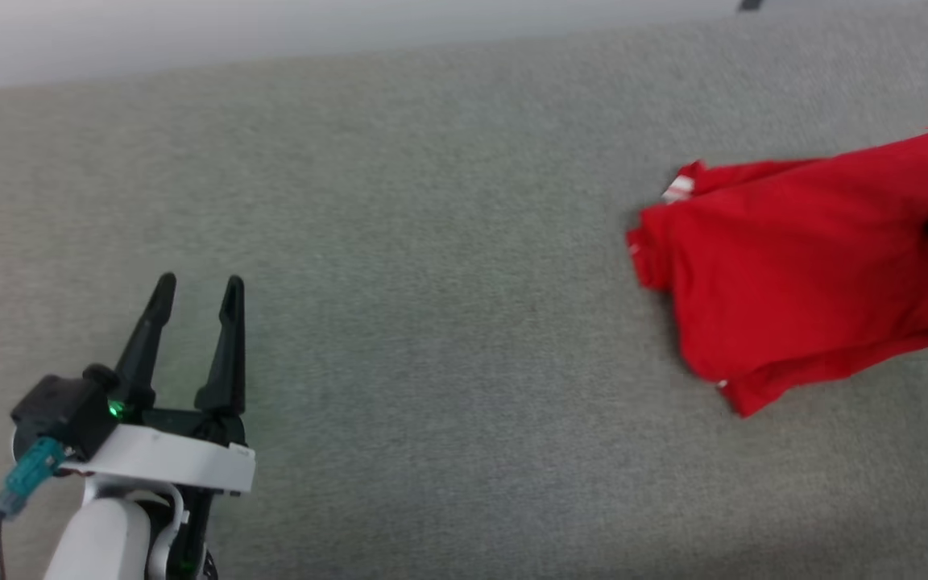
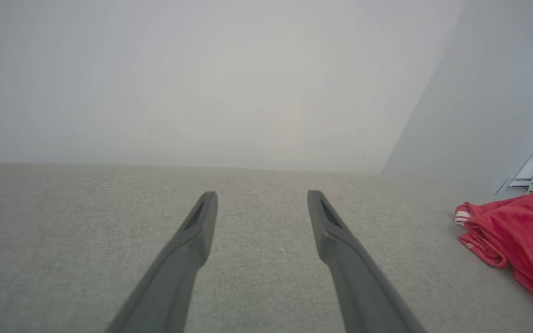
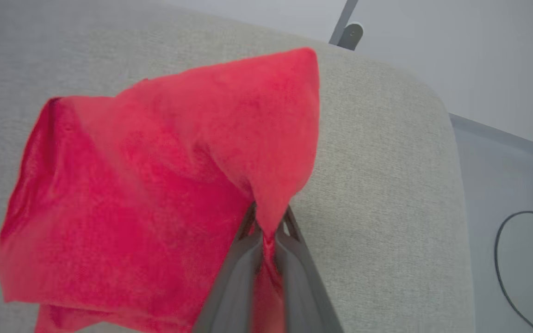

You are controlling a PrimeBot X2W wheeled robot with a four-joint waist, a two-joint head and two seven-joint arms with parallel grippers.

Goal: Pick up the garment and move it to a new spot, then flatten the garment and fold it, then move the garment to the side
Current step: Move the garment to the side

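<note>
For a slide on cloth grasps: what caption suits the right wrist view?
Right gripper, jaws shut on an edge of the folded red garment lying on grey fabric.

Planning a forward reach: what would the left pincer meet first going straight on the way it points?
Nothing, as far as shown: the left pincer points over bare grey cushion; the red shirt lies well off to its right. Depth beyond is unclear.

Head cam high, looking down on grey surface (image 1: 432, 242); left wrist low along it; right wrist close over garment (image 3: 132, 185), which all three share.
</note>
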